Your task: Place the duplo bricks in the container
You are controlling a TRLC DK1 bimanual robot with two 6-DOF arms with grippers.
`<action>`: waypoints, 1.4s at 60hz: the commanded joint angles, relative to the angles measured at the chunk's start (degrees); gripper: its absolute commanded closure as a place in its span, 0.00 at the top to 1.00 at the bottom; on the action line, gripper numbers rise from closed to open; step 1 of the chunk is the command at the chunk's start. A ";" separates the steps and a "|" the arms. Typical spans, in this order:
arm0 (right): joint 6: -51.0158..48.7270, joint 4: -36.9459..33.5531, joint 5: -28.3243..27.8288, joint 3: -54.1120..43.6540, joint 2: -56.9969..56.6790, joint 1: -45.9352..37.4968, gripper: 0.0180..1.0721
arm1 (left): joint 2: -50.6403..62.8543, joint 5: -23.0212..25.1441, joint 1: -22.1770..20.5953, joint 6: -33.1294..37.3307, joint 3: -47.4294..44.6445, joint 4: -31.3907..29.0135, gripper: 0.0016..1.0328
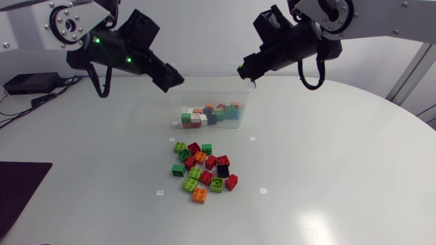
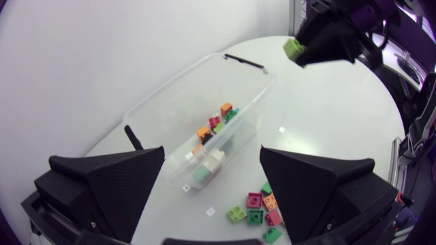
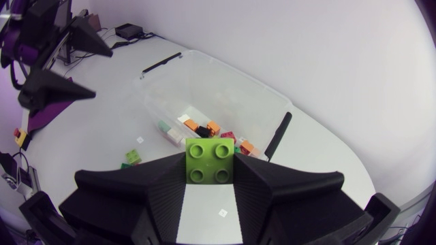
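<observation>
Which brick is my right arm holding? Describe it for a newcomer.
Find the clear container at the table's far middle; the right end effector hangs above its right end. Clamped between its fingers is a lime-green four-stud brick, the only brick off the table: the rest lie in the container or the pile.

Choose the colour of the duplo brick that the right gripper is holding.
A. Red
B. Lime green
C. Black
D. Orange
B: in the right wrist view the right gripper has both fingers pressed against a lime green brick, one from each side.
</observation>
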 commanded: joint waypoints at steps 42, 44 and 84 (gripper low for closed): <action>4.20 1.70 -0.17 13.51 13.82 -0.22 0.25 | -3.83 1.38 -4.49 23.33 -24.15 -0.41 0.94; 4.20 1.70 -0.09 14.13 14.52 -0.22 0.25 | -3.74 1.38 -4.41 23.86 -24.41 -0.41 0.94; 4.91 -1.64 1.50 24.76 20.67 -1.01 0.93 | 6.10 0.94 -4.14 36.60 -26.69 2.75 0.89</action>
